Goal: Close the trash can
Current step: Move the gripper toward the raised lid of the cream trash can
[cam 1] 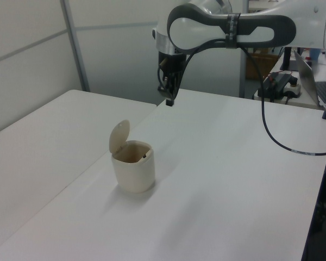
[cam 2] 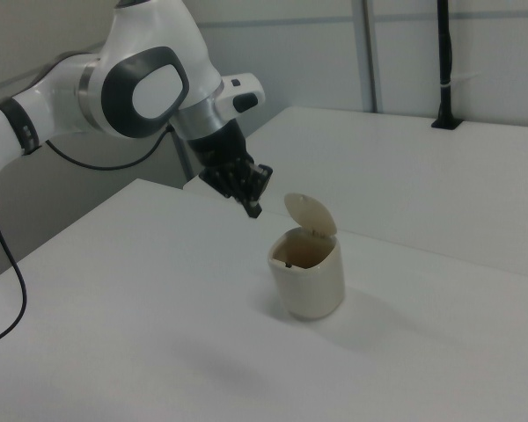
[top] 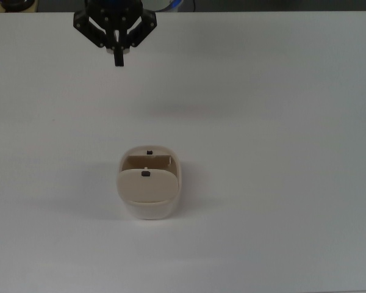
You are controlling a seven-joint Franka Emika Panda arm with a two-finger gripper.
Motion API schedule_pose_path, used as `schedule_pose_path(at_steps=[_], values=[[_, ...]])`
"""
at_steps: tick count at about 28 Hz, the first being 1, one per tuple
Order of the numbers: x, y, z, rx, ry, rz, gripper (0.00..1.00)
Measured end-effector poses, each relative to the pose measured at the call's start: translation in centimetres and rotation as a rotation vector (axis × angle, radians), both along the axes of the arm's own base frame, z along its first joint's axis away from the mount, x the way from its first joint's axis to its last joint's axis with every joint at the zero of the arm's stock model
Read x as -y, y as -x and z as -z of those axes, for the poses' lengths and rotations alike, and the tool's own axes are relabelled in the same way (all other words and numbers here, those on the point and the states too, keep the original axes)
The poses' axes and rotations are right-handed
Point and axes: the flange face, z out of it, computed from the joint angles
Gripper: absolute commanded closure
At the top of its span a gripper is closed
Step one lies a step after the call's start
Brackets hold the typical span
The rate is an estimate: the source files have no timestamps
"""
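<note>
The end effector hangs high over the far end of the white worktop, its fingers pinched together with nothing between them, well apart from the trash can, which stands near the middle of the surface. In the left view the end effector sits above and beyond the can; in the right view the end effector only looks close to the raised lid.

That lid is up, tipped back on its hinge, and the can's mouth is open, so the closing is not yet done.

Now the risks. This looks like a light, thin-walled cream plastic bin, smooth and rounded at the corners, standing free on a slick matte worktop. Push the lid sideways rather than down and over, and the whole can could skid or topple. Come in from the mouth side and the fingertip may dip into the opening instead of catching the lid's back. Press too hard once the lid is flat and the soft walls might flex or the can could tilt.

The lid itself is a flat disc with rounded edges and a tiny black tab near its rim; a second dark tab shows on the can's far rim, probably the catch it has to meet
</note>
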Motion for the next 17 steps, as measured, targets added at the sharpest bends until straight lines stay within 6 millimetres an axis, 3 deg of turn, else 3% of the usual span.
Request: schedule_pose_path(at_steps=[9, 17], values=[[-0.8, -4.5, 0.8, 0.260, -0.046, -0.015, 1.00], [-1.0, -8.8, 5.3, 0.417, -0.089, 0.008, 1.00]])
